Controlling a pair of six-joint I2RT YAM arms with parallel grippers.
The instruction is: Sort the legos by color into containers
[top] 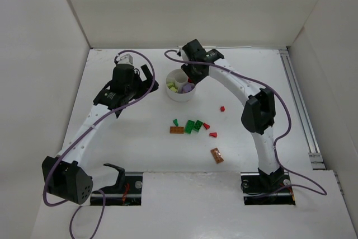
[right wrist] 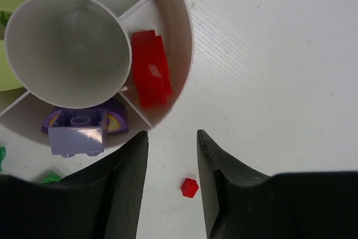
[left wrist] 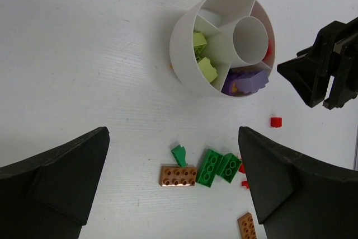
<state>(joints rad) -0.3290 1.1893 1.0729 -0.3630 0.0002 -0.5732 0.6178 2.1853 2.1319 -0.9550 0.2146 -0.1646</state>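
bench (top: 112, 138) carries everything. left pincer (left wrist: 173, 138) hovers wide open, empty, left of the white dish. right pincer (right wrist: 172, 138), narrowly open and empty, hangs at the rim of the white dish (right wrist: 184, 48); inside, one red brick (right wrist: 151, 76) lies in a wedge.

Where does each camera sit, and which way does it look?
Top external: above and behind, looking down on the table; left arm and right arm show.
Left wrist: looks down at white dish and loose bricks, past the open left claw.
Right wrist: straight down over the dish rim; right claw at bottom.
All three share the dish and one small red brick.
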